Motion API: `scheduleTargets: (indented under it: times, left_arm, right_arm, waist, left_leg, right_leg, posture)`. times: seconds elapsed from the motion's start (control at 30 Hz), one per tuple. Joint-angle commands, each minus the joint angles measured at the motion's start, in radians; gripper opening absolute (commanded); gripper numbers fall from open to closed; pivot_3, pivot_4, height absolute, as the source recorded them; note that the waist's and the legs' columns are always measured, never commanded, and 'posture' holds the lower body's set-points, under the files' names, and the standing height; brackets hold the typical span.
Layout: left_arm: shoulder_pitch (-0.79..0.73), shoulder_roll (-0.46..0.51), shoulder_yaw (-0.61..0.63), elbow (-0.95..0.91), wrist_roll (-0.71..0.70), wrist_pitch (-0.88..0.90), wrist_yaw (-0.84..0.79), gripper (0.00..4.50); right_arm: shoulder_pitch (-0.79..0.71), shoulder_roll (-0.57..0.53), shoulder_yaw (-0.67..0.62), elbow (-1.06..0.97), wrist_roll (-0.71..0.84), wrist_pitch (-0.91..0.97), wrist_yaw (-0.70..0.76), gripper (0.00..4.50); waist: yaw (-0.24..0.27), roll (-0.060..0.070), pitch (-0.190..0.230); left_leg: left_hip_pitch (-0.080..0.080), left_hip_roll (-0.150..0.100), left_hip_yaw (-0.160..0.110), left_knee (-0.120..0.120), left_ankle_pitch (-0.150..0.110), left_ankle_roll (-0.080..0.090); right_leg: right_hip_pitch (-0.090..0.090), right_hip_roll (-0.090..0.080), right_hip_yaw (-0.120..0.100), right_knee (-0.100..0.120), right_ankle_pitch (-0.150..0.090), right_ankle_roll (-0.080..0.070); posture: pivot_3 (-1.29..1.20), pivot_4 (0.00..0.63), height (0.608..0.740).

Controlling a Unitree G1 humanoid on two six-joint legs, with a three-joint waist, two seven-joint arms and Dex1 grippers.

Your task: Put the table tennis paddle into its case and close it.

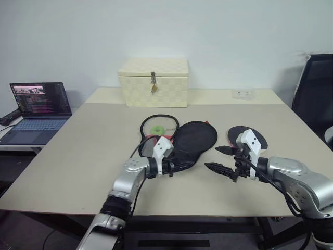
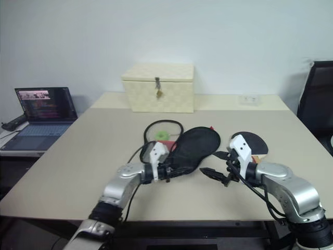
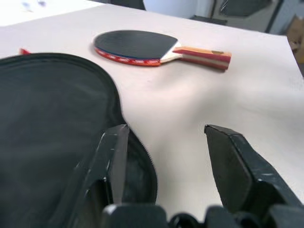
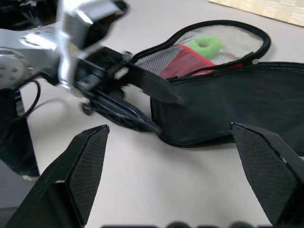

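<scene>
The case [image 1: 193, 139] lies unzipped mid-table [image 1: 78, 156], its black flap thrown open. The left gripper [image 1: 183, 166] sits at the case's narrow end, fingers parted with one over the fabric edge, gripping nothing. The right gripper [image 1: 217, 159] hovers spread wide and empty. The paddle [image 3: 142, 47] lies flat, just beyond the right gripper.

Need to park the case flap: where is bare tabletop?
Bare: the table between laptop and case, and the strip before the cream box. Crowded: centre, where left gripper, right gripper and paddle sit close.
</scene>
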Motion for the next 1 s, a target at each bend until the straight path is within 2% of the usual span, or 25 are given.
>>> scheduleTargets:
  times: [0.03,0.27,0.4,0.7,1.0]
  left_arm:
    - [0.048,0.107,0.109,-0.114,-0.078,0.052,-0.020,2.84]
    - [0.155,0.290,0.223,-0.216,-0.208,0.156,-0.108,2.84]
    - [0.187,0.339,0.250,-0.269,-0.251,0.197,-0.112,2.84]
    - [0.219,0.350,0.254,-0.338,-0.270,0.232,-0.058,2.84]
    - [0.216,0.344,0.243,-0.360,-0.274,0.241,-0.030,2.84]
  right_arm:
    - [-0.075,0.063,0.014,0.070,-0.043,0.029,-0.097,4.50]
    - [-0.156,0.195,0.056,0.220,-0.094,0.111,-0.205,4.50]
    - [-0.177,0.255,0.081,0.295,-0.139,0.113,-0.249,4.50]
    - [-0.244,0.370,0.115,0.471,-0.261,0.075,-0.335,4.50]
    - [-0.293,0.513,0.091,0.524,-0.263,0.058,-0.356,4.50]
  waist:
    - [-0.006,0.000,0.000]
    - [0.006,0.000,0.000]
    - [0.012,0.000,0.000]
    - [0.007,0.000,0.000]
    - [0.004,0.000,0.001]
  left_leg:
    - [0.000,0.000,0.000,0.000,0.000,0.000]
    - [-0.001,0.000,0.000,0.000,0.000,0.000]
    - [-0.002,-0.001,-0.002,0.000,0.000,0.000]
    - [-0.001,0.000,0.000,-0.001,0.000,0.000]
    - [-0.001,0.001,0.000,-0.001,0.000,0.000]
  right_leg:
    - [0.000,0.000,0.000,0.000,0.000,0.000]
    - [0.000,-0.001,-0.001,-0.001,0.000,-0.001]
    - [-0.001,-0.002,-0.001,-0.001,0.000,-0.001]
    - [-0.001,-0.001,0.000,0.000,0.000,-0.001]
    - [-0.002,0.000,0.000,0.000,0.000,-0.001]
  posture:
    - [0.00,0.150,0.740]
    - [0.00,0.150,0.740]
    - [0.00,0.150,0.740]
    - [0.00,0.150,0.740]
    - [0.00,0.150,0.740]
